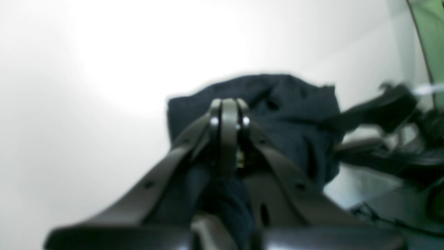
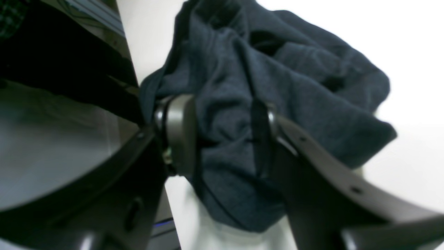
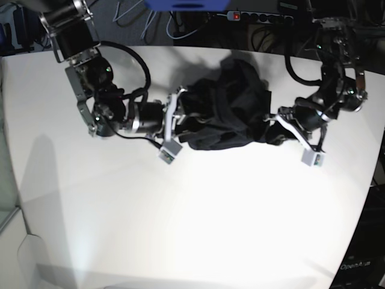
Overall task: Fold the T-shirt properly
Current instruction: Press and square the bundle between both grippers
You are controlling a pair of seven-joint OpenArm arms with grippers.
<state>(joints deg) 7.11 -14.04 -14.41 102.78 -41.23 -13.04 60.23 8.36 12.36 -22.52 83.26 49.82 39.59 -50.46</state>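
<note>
Bunching is the main risk here: the large plain black long-sleeved T-shirt of thin, soft, slightly shiny fabric lies as a crumpled heap near the far edge of the white counter, approx. midway between its left and right edges, w/ both arms at its sides.

Left gripper has its jaws pressed together; dark cloth shows between and under them in the left wrist view, so it looks clamped on a fold of the shirt, tho the view is blurry. Right gripper stands partly apart w/ a thick wad of fabric bulging between the jaws; can't tell if it's actually pinching or just straddling.

What could go wrong, as I judge it:
- right grabs several layers at once, not one edge, so a lift drags the whole lump and nothing spreads
- thin slick cloth slips out of the left pinch if pulled hard sideways
- arms pulling on mismatched points (sleeve vs hem) would twist the heap tighter
- heap sits near the far edge, so a pull that way could spill it off

Materials: fabric limp, deep soft wrinkles, faint sheen; counter smooth, matte, glaring under light; gripper fingers hard dark plastic, curved
</note>
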